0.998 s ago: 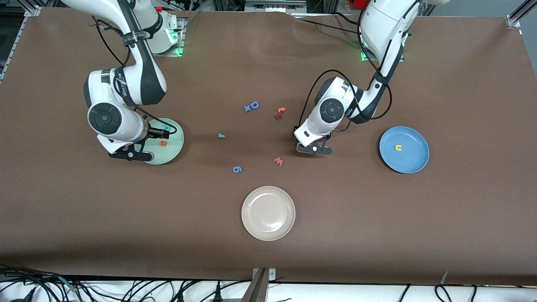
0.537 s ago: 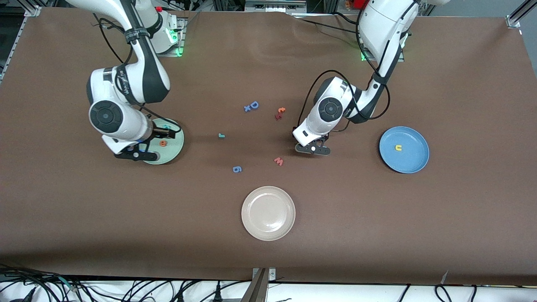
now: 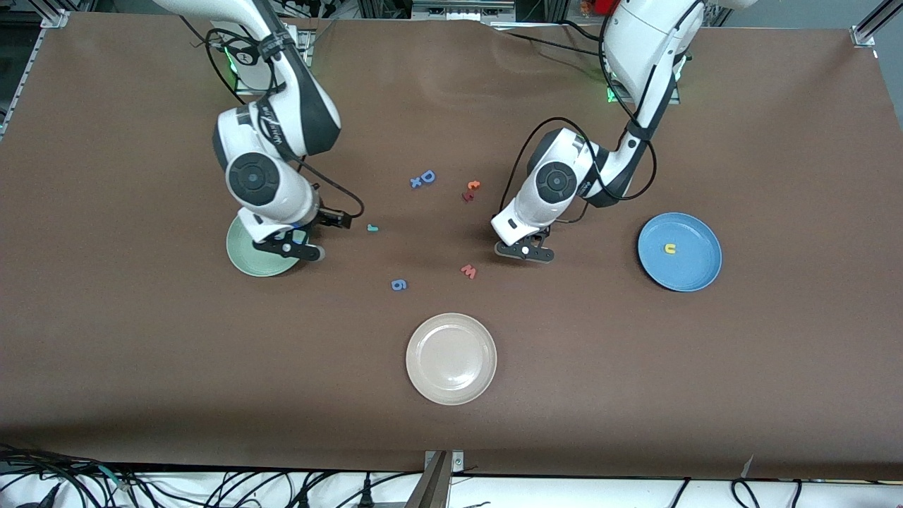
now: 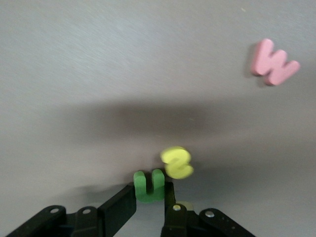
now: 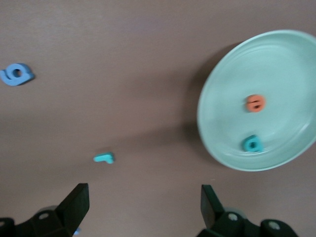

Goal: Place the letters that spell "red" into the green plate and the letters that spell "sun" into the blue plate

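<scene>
A: What is pinched by the left gripper?
B: The green "u", lower centre, beside the yellow "s".
A: And the right gripper?
B: Spread wide, over table beside the green plate.

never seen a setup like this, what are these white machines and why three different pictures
Two white robot arms sort tiny foam letters on a brown table. One picture looks down from a high camera; the others come from cameras on the wrists.

The left gripper, low over the table, has its fingers on either side of a dark green "u", with a yellow "s" beside it and a pink "w" nearby. The right gripper is open and empty, between the pale green plate, holding an orange "e" and teal "d", and a teal "r". The blue plate holds a yellow "u"; a cream plate lies nearer the camera.
</scene>
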Available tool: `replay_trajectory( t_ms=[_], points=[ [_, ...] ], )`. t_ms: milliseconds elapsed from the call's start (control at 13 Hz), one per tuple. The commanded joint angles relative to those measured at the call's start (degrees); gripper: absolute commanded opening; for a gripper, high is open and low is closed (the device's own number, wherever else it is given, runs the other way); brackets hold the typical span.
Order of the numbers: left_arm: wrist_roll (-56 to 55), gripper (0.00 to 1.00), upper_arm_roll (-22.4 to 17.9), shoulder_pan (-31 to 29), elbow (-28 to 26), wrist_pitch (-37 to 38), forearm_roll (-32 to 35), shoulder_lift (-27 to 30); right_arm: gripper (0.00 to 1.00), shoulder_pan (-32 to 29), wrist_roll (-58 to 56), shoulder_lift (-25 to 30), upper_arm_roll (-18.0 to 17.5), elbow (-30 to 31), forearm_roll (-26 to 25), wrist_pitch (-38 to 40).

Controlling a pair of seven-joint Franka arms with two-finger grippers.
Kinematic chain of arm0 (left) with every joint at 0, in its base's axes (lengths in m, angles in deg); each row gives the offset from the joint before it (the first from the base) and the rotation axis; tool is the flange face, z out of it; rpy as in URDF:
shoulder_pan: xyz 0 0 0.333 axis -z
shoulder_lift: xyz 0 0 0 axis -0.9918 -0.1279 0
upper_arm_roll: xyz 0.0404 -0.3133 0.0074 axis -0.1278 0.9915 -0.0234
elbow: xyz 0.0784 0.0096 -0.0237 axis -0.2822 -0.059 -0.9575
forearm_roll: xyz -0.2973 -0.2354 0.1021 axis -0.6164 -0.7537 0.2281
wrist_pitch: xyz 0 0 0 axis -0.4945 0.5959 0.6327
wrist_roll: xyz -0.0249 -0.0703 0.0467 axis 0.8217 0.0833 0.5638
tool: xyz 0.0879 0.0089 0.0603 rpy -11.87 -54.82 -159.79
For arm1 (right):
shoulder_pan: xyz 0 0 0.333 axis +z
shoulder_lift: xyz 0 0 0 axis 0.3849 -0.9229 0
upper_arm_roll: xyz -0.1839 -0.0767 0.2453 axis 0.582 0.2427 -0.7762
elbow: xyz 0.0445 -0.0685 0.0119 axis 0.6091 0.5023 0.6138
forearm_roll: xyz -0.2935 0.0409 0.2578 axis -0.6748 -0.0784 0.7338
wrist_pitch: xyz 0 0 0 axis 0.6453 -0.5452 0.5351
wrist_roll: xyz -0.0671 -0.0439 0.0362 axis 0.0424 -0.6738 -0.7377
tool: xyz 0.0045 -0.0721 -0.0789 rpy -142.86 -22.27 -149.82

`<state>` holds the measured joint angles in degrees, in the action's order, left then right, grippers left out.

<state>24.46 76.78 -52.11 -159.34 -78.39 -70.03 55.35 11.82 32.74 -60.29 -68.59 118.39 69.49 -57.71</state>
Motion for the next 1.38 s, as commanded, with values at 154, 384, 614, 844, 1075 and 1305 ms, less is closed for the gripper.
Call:
replay_trajectory(
  t_ms=[154,384,614,844,1075,1305],
  points=[
    [19.36,0.12,-7.42,-4.0,-0.17,10.13,-1.3,5.27,0.94,3.16,5.75,-2.35,-0.43,0.46,0.42,-3.92],
    [33.42,0.13,-13.58,-6.11,-0.26,12.95,-1.65,5.72,0.87,3.86,9.53,-2.97,-0.43,0.64,0.42,-4.8],
    [43.27,0.13,-18.24,-7.87,-0.7,13.13,-1.65,5.54,0.84,4.82,9.89,-3.58,-0.43,0.73,0.42,-5.16],
    [51.99,0.13,-20.27,-10.15,-2.37,13.22,-1.74,5.63,0.84,4.83,9.89,-3.67,-0.43,0.73,0.51,-5.33],
    [57.54,0.13,-20.89,-12.09,-4.12,13.22,-1.83,5.54,0.84,5.0,10.15,-3.93,-0.43,1.17,0.6,-5.68],
    [57.37,0.13,-20.89,-12.53,-5.54,13.22,-1.92,5.28,0.84,6.23,14.45,-4.81,-0.52,1.17,0.51,-7.61]
  ],
)
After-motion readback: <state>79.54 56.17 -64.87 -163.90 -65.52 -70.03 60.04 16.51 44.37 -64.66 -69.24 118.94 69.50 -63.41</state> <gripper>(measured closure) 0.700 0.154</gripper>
